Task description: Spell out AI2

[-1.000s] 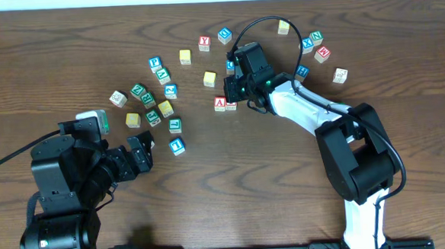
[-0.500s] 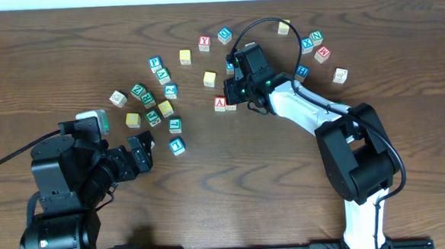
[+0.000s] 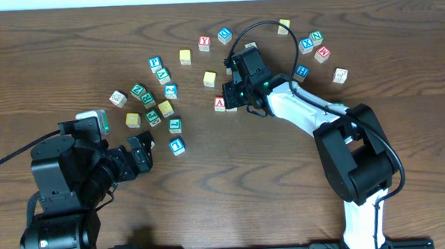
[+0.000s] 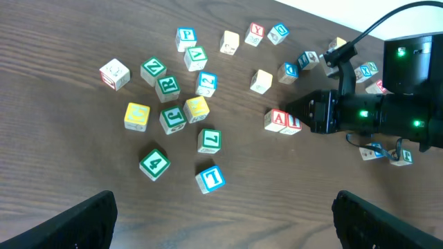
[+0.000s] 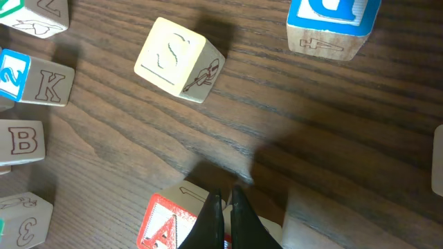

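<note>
The red A block [image 3: 220, 103] lies mid-table with a red-edged block [image 3: 231, 105] touching its right side; they read "A I" in the left wrist view [image 4: 276, 119]. My right gripper [image 3: 234, 99] is shut and empty, its tips [image 5: 223, 195] over the seam between these two blocks. The A block also shows in the right wrist view [image 5: 166, 225]. The blue 2 block [image 3: 170, 90] lies to the left, also in the right wrist view [image 5: 12, 75]. My left gripper [image 3: 141, 151] is open and empty, high at the left; its fingers frame the left wrist view [image 4: 221, 228].
Several loose letter blocks lie left of the A block, among them a yellow S block [image 5: 178, 59] and a blue 1 block [image 3: 177, 146]. More blocks sit at the back right [image 3: 315, 43]. The right arm's cable [image 3: 267, 23] loops above the blocks.
My right gripper has edged slightly toward me against the two joined blocks. The blocks and the left arm have not visibly moved.
</note>
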You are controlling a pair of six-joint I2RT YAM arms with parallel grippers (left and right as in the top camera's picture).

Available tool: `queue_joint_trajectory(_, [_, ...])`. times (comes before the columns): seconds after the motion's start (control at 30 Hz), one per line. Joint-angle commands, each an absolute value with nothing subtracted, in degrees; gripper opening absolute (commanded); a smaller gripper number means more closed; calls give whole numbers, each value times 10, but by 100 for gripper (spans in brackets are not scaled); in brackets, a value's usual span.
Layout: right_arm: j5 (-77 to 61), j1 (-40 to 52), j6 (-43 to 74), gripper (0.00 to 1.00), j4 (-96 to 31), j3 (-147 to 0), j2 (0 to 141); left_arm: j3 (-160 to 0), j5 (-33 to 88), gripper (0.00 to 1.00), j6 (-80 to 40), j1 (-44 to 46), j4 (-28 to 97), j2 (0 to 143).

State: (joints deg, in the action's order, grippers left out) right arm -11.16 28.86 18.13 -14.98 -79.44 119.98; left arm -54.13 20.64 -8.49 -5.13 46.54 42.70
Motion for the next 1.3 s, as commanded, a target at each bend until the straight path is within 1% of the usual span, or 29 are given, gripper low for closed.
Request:
queue_joint_trajectory(0.0, [-117, 292, 171, 1, -150, -799, 1204, -549, 201, 98, -73, -51, 467, 427])
queue_joint_trajectory(0.23, [-109, 290, 171, 1, -133, -799, 1203, -549, 201, 98, -73, -51, 467, 427])
queue_joint_trajectory(0.4, [-98, 267, 197, 1, -114, -802, 1177, -549, 201, 98, -73, -51, 467, 427])
queue_joint_trajectory(0.63, [-98, 256, 238, 1, -196, -801, 1164, -549, 201, 98, -73, -51, 467, 427])
queue_joint_trajectory(0.8, [-97, 268, 273, 1, -245, -801, 1164, -549, 201, 98, -73, -51, 467, 427])
queue_joint_trajectory(0.93, [-71, 284, 279, 1, -255, -801, 1164, -549, 201, 98, -73, -51, 467, 427])
queue_joint_trajectory(1.27, [-69, 289, 278, 1, -255, -801, 1164, -549, 201, 98, -73, -51, 467, 427])
